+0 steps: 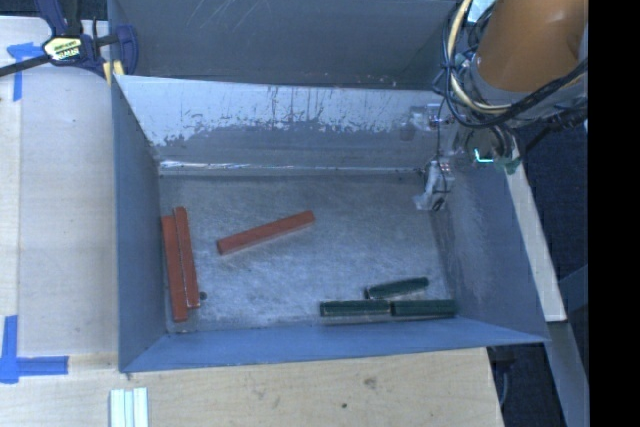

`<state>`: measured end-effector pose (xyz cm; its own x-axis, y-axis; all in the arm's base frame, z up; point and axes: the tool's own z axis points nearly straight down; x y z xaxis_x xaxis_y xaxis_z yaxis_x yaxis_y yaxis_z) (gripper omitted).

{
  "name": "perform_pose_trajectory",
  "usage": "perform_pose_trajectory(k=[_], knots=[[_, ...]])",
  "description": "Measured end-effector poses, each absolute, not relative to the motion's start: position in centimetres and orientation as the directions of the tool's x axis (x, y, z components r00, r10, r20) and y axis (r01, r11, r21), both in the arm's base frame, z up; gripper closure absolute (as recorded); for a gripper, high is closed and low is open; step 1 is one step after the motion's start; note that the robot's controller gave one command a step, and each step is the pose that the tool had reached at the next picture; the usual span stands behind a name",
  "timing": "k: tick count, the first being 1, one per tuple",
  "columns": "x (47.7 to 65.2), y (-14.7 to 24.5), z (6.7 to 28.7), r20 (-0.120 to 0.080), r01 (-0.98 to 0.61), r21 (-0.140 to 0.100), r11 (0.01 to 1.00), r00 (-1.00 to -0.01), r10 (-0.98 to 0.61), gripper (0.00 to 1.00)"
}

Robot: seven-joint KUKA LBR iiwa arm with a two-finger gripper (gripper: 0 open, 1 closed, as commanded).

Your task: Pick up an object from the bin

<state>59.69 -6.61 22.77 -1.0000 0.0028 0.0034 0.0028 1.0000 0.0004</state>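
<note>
At the far right corner of the bin [300, 35], close to the right wall, the hand [433, 193] is seen above bare floor, and nothing is seen held in it; whether it is apart or together cannot be told. The nearest candidates are the dark green bars [356, 309], laid end to end along the near wall, with a shorter green bar [397, 288] just beside them. A reddish-brown bar [266, 233] lies slantwise and alone in the middle, and two more reddish bars [178, 263] are set side by side along the left wall. All are judged to be stiff, light and fairly smooth, best taken across the narrow width at mid-length. The most open room is found around the middle bar; little clearance is left on one side of the bars by the walls.
</note>
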Motion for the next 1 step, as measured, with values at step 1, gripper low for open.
perform_pose_trajectory(k=[1], knots=[[57.88, 2.69, 10.58, 0.004, -0.178, 0.003, 0.984, -0.984, -0.178, 0.00]])
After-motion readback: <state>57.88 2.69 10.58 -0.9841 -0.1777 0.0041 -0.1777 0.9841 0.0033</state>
